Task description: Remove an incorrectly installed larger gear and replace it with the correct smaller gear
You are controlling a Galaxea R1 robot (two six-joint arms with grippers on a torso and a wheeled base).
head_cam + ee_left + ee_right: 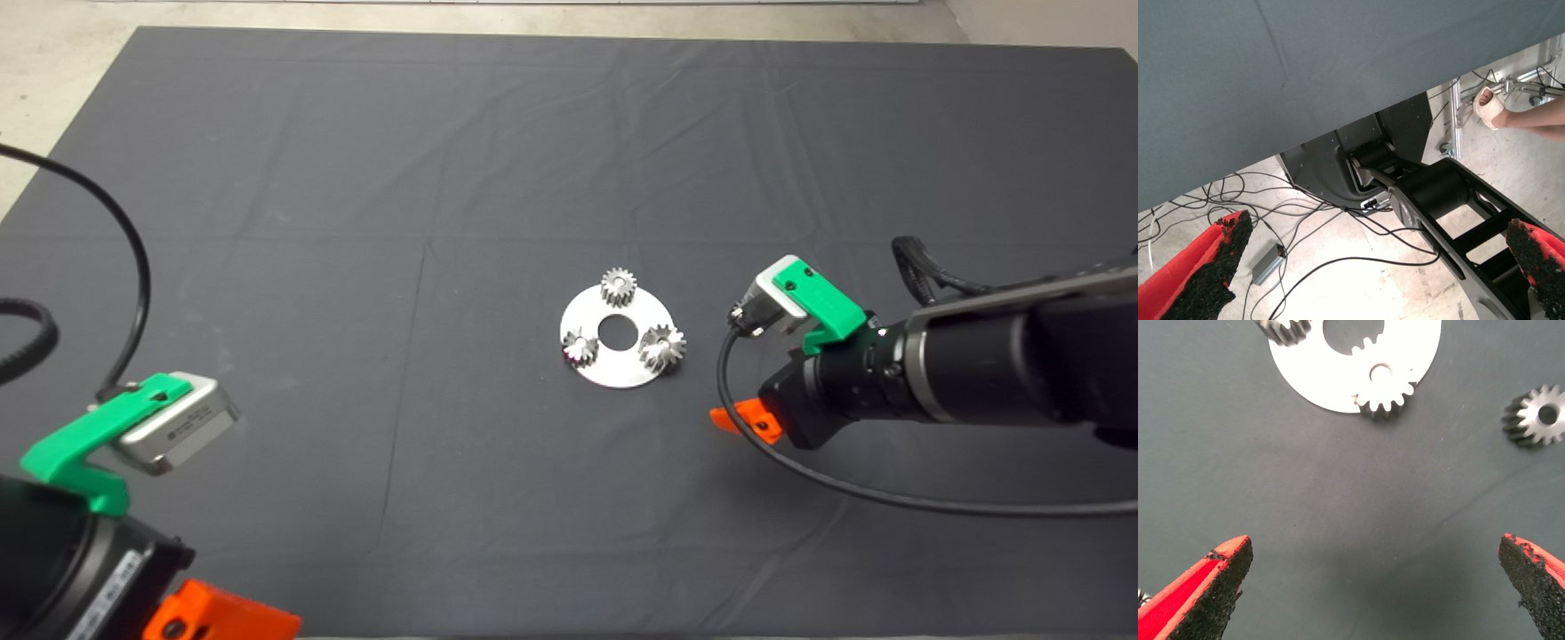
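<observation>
Dark mat (356, 178), plate (622, 369) centred. Right gripper (1375, 587) spread wide, over bare mat near the plate; left gripper (1371, 267) parked off-mat, likewise agape.

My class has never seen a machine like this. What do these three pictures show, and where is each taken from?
It is a robot with two black arms, each ending in a two-fingered claw. The wide picture looks down on a dark mat, where a round metal plate carries three gears. The larger gear, with flared teeth, sits nearest the right arm. The other pictures come from cameras on the wrists. The right claw hangs open over the mat near the plate, with a loose gear lying beside it. The left claw waits open at the mat's edge, above floor cables. Neither holds anything.
</observation>
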